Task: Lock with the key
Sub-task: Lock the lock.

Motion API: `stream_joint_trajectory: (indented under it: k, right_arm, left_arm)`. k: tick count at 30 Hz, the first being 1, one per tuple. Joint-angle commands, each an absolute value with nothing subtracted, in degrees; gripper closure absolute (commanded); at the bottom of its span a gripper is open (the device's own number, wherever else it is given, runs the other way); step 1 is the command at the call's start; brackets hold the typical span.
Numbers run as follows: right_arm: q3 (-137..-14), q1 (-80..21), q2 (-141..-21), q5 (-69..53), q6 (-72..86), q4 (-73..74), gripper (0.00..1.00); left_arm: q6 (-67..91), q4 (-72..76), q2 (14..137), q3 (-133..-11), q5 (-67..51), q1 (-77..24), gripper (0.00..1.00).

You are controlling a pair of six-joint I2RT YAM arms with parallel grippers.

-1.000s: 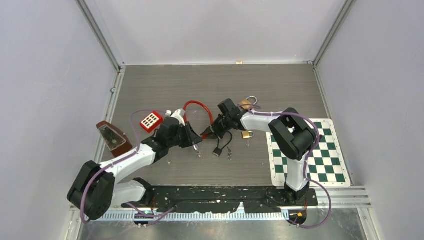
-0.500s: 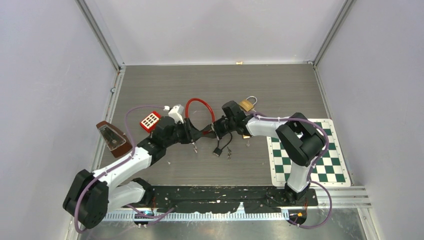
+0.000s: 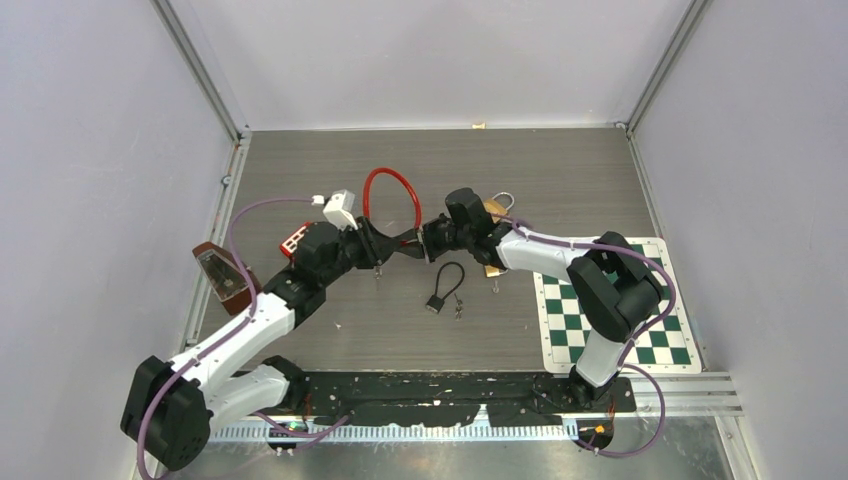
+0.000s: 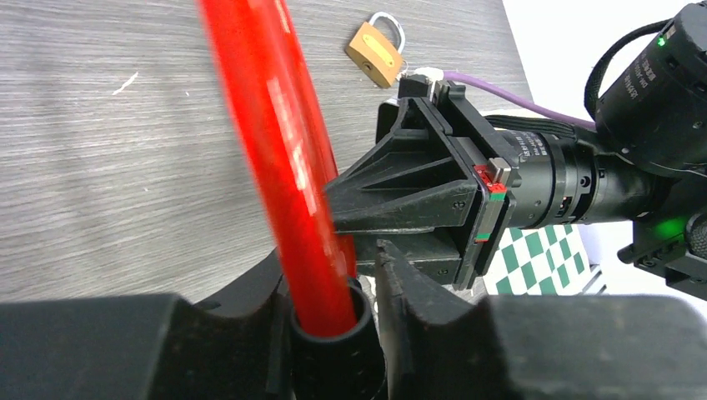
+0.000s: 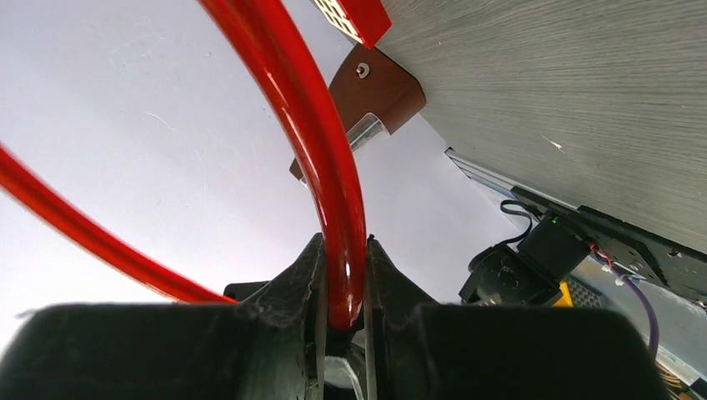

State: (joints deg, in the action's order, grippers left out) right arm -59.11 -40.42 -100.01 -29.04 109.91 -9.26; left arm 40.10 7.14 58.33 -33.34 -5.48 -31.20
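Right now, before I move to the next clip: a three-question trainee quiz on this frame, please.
1. Which fingers clamp the red cable? A) left only B) right only C) both
2. True or false: the black padlock lies on the table, held by neither arm.
3. Fill in: the chequered mat lies by the ___ arm's base.
Key: 1 C, left fingers and right fingers alike; 2 true; 3 right.
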Motion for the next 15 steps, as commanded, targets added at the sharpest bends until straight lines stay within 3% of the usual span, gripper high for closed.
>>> stream_joint_trajectory:
  k: [1,4,6,8,15]
  right_arm:
    - [-62.44,-42.08,-95.27,-34.02,112.43,-15.52,0.95]
    - [-62.72,-42.10,-95.88,-33.58,112.42,-15.90,0.95]
    - [-63.31,-42.10,-96.28,-33.04,111.46,-15.59,0.95]
    - [-64.09,-42.08,-96.34,-32.09,109.97,-14.33,0.94]
    - [-64.08,-41.93,-95.01,-27.60,105.15,-8.43,0.59]
  left_arm:
    - [38.52,6.83,58.30,-35.46,-7.77,-30.45,0.74]
    - [36.87,4.44,58.68,-36.05,-9.67,-30.24,0.79]
    - [36.04,3.38,59.13,-36.45,-11.07,-30.15,0.96]
    - [36.00,2.97,59.16,-36.38,-11.63,-30.15,1.00]
    - [38.92,-1.37,57.80,-39.36,-12.11,-27.84,1.00]
